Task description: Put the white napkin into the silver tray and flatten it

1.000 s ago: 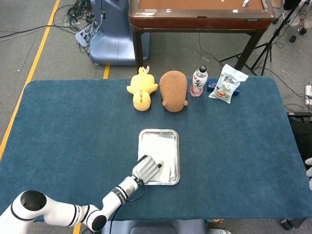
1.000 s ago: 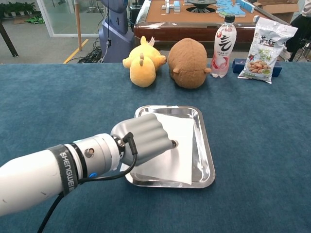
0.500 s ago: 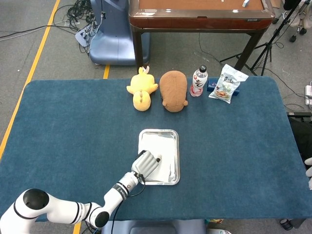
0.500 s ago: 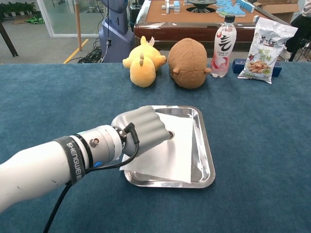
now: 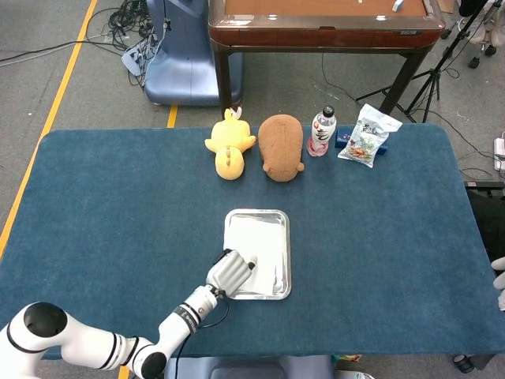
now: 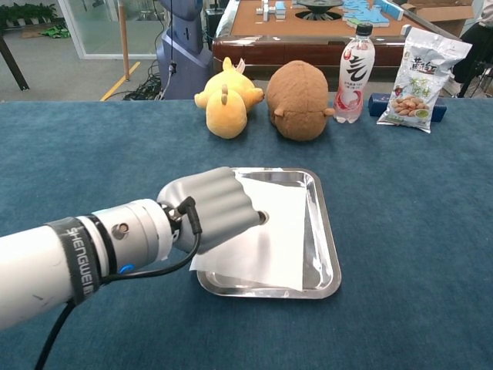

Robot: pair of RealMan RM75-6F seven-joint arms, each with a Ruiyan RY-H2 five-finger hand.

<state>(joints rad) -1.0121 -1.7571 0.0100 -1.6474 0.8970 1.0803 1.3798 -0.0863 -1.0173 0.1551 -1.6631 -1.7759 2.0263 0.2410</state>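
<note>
White napkin [image 6: 273,239] is lying in the silver tray [image 6: 327,254], mostly flat, with its near left corner hanging over the rim. Left hand [image 6: 212,208] sits on the napkin's left side, fingers curled in, holding nothing, and it looks like it's pressing. Right hand [image 5: 499,280] barely peeks in at the table's [image 5: 118,205] edge, so can't tell its state.

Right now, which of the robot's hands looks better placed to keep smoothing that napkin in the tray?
The left hand: it sits over the white napkin in the silver tray. The right hand barely shows at the table's far right edge.
</note>
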